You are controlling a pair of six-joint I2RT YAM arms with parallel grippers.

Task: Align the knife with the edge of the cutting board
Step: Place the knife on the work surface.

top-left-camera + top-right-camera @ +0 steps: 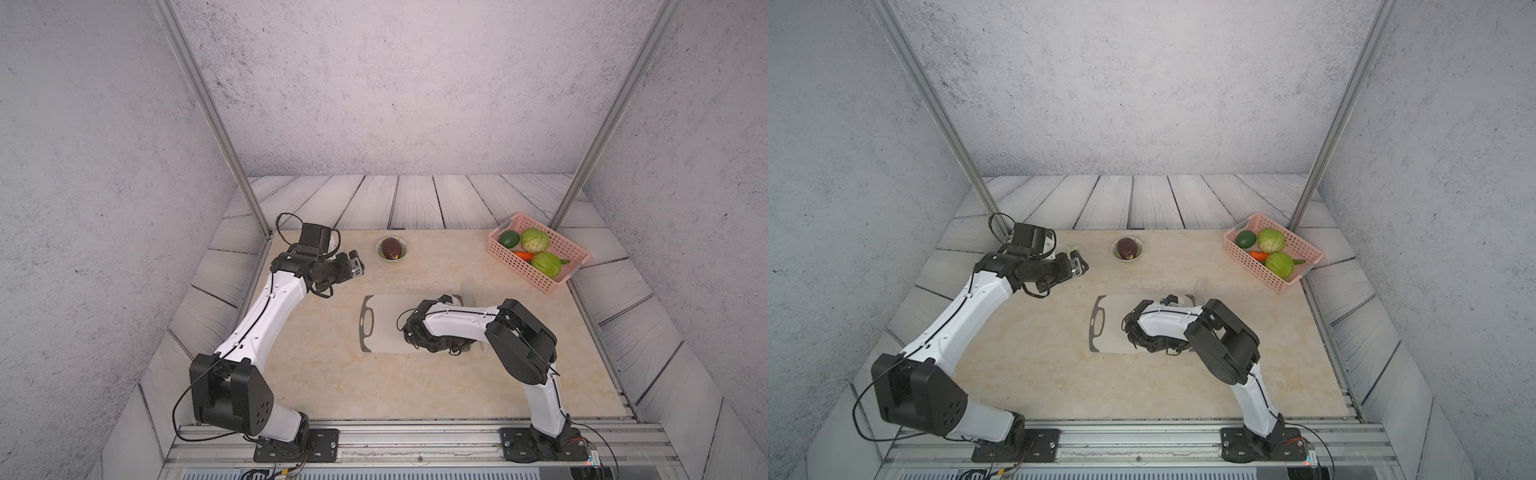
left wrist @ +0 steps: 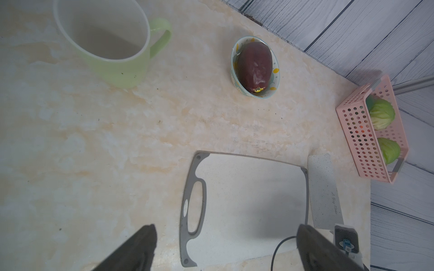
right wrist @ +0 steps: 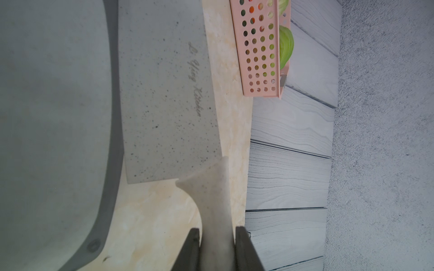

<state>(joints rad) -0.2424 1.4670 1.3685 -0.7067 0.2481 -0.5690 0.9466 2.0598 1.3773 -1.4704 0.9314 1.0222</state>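
Right gripper (image 3: 217,237) tight around knife (image 3: 164,93) handle, only in wrist view.

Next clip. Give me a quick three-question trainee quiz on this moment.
1. True or false: the right end effector is shut on the slim handle of the off-white speckled cleaver knife.
2. Fill in: the blade lies beside the end of the pale grey-white rectangular cutting board ____ its handle slot.
3. The left end effector is: A) open, empty; B) shut on the knife; C) shut on the board.
Key: 1 true; 2 opposite; 3 A.
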